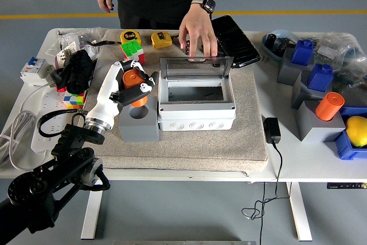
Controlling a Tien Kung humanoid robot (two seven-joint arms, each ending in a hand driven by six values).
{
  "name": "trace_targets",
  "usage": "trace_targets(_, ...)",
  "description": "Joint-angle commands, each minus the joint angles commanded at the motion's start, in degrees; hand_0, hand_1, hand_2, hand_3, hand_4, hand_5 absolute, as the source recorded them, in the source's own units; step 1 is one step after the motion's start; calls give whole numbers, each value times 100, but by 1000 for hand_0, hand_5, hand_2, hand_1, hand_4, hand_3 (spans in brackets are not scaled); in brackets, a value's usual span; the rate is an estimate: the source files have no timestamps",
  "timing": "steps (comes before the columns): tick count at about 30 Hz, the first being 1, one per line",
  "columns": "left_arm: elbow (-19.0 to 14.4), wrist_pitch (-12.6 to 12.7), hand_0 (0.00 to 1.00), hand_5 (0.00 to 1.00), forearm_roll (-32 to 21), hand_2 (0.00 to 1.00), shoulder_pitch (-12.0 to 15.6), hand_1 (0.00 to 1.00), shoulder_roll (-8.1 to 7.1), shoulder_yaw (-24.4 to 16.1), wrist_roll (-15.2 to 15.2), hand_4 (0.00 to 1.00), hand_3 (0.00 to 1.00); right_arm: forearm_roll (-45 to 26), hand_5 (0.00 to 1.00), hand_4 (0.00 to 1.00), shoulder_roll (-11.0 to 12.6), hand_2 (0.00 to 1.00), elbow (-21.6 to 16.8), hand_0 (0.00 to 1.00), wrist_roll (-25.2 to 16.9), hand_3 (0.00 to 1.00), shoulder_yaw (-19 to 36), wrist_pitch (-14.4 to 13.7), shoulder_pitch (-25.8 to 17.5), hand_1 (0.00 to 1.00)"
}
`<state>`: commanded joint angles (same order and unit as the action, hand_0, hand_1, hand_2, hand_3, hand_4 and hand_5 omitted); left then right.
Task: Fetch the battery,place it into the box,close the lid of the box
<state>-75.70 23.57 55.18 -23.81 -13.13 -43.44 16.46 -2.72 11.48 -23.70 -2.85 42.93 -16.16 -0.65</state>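
The left hand point(127, 84) is clamped on the orange battery point(133, 80), fingers wrapped around it, lifted just above the grey holder block point(139, 121) with its round socket showing below. Immediately right of the hand sits the white box point(196, 113), its clear lid point(195, 68) standing upright at the back edge. Beyond the hand to the right, a person's hand point(198, 34) rests on the top of that lid. Behind the hand lie a Rubik's cube point(132, 53) and 2 yellow tape measures point(161, 39). All of it sits on a beige mat point(229, 144) on the white tabletop point(287, 156).
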Motion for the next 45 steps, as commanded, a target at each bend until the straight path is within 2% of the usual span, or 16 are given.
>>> trace_targets(3, -64, 144, 210, 2, 473, 163, -427, 130, -107, 429, -397, 766, 199, 7, 572, 987, 31, 644, -12, 608, -11, 578, 28, -16, 44, 637)
trace_targets(4, -66, 191, 195, 74, 571, 155, -575, 122, -115, 565, -508, 863, 198, 7, 571, 986, 41, 644, -14, 608, -13, 576, 32, -20, 52, 636)
trace_targets(7, -51, 343, 195, 74, 894, 155, -1004, 122, -77, 958, -878, 863, 198, 7, 571, 986, 67, 644, -21, 608, -17, 576, 36, -34, 75, 636)
trace_targets(9, -21, 398, 195, 74, 1193, 155, -1307, 122, 18, 1244, -1263, 863, 198, 0, 571, 986, 79, 644, -25, 608, -25, 576, 38, -42, 87, 636)
trace_targets(10, -9, 406, 195, 74, 1293, 155, -1371, 122, 51, 1304, -1386, 863, 198, -3, 571, 986, 80, 644, -25, 608, -27, 576, 36, -43, 88, 636)
trace_targets(11, 20, 430, 193, 84, 1490, 155, -1479, 122, 132, 1409, -1586, 930, 202, -12, 569, 985, 81, 641, -23, 609, -31, 575, 28, -43, 88, 635)
trace_targets(16, 168, 408, 193, 84, 2339, 155, -1821, 122, 461, 1710, -2444, 930, 202, -46, 569, 985, 69, 641, -9, 609, -33, 575, -10, -31, 76, 635)
trace_targets(17, 200, 386, 187, 152, 2493, 152, -1878, 121, 520, 1754, -2607, 982, 209, -50, 565, 980, 69, 641, -9, 610, -36, 574, -13, -31, 74, 635)
trace_targets(22, 479, 284, 187, 152, 3104, 152, -2175, 121, 862, 1968, -3361, 982, 209, -71, 565, 980, 74, 641, -9, 610, -44, 574, -46, -38, 74, 635)
trace_targets(23, 553, 272, 183, 203, 3208, 147, -2225, 122, 931, 2010, -3473, 998, 220, -74, 563, 979, 75, 640, -10, 610, -47, 574, -51, -40, 78, 634)
trace_targets(28, 982, 263, 183, 203, 3441, 147, -2486, 122, 1302, 2286, -3694, 998, 220, -92, 563, 979, 78, 640, -12, 610, -55, 574, -75, -48, 93, 634)
trace_targets(34, 1397, 210, 183, 237, 3582, 150, -2675, 123, 1313, 2532, -3807, 998, 229, -103, 562, 978, 93, 640, -18, 610, -60, 574, -116, -60, 108, 634)
trace_targets(35, 1443, 199, 194, 313, 3585, 160, -2689, 134, 1313, 2556, -3819, 998, 259, -104, 562, 977, 97, 640, -18, 609, -59, 574, -123, -61, 110, 633)
trace_targets(40, 1751, 166, 194, 313, 3651, 160, -2769, 134, 1313, 2709, -3799, 998, 259, -124, 562, 977, 115, 640, -7, 609, -47, 574, -191, -60, 111, 633)
trace_targets(41, 1822, 145, 211, 415, 3636, 182, -2777, 175, 1313, 2750, -3817, 998, 305, -126, 560, 977, 117, 640, -9, 609, -51, 573, -197, -62, 111, 633)
trace_targets(45, 1995, 117, 211, 415, 3567, 182, -2791, 175, 1313, 2857, -3816, 998, 305, -123, 560, 977, 125, 640, -15, 609, -55, 573, -229, -62, 115, 633)
